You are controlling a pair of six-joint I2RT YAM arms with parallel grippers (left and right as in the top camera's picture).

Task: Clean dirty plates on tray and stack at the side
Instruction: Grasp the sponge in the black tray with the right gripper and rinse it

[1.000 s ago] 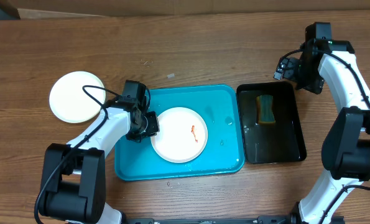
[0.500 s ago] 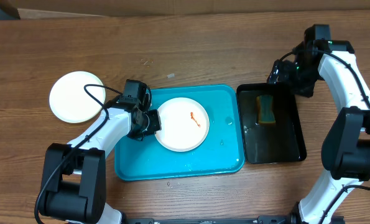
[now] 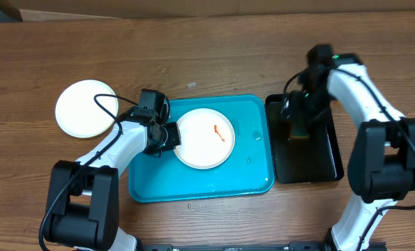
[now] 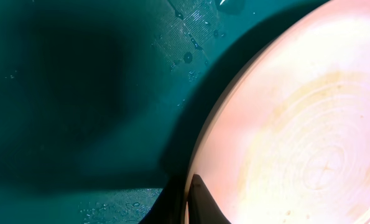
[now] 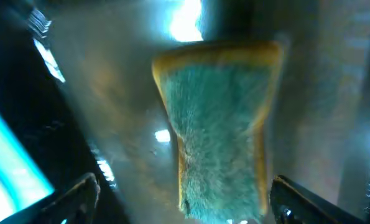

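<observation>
A white plate [image 3: 204, 139] with an orange smear [image 3: 219, 132] lies on the teal tray [image 3: 193, 185]. My left gripper [image 3: 171, 137] is shut on this plate's left rim. In the left wrist view the plate [image 4: 296, 124] fills the right side and throws a shadow on the wet tray [image 4: 79, 93], with my left gripper [image 4: 194, 202] pinching its edge. A pale plate [image 3: 87, 108] sits on the table left of the tray. My right gripper [image 3: 298, 111] hangs open over the green sponge [image 5: 219, 124], its fingers [image 5: 79, 196] either side of it and apart from it.
A black tray [image 3: 319, 164] holding shallow water stands just right of the teal tray, and the sponge lies in its far half. Small crumbs [image 3: 164, 69] lie on the wooden table behind the teal tray.
My right arm has swung from the back right down over the black tray, above the sponge. My left gripper has closed on the plate's rim, and the plate has shifted slightly away from the front.
</observation>
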